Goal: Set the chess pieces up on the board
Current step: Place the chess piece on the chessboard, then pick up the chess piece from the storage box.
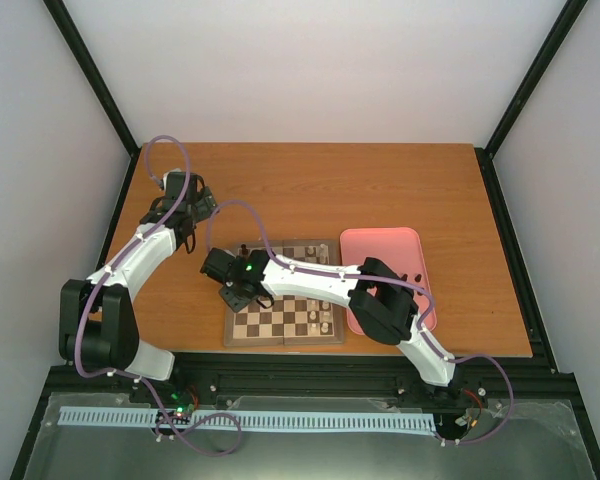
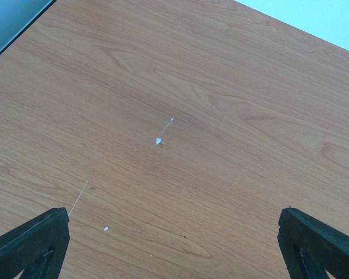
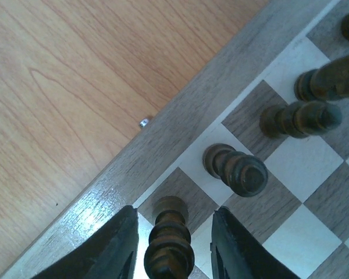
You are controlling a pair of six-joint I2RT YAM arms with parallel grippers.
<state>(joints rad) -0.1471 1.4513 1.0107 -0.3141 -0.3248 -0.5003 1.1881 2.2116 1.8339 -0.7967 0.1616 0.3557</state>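
Here, the right gripper (image 3: 174,214) sat parted astride a dark piece (image 3: 169,247), a sliver of gap either side. The piece stood upright on an edge square of the board (image 3: 180,119), with other chess pieces (image 3: 237,170) ranked beside it. The left gripper (image 2: 173,212) hung spread wide over the wooden table (image 2: 180,75).

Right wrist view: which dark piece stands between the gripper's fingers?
The bottommost dark piece, on a dark square by the border, flanked by both fingers; the other pieces stand clear.
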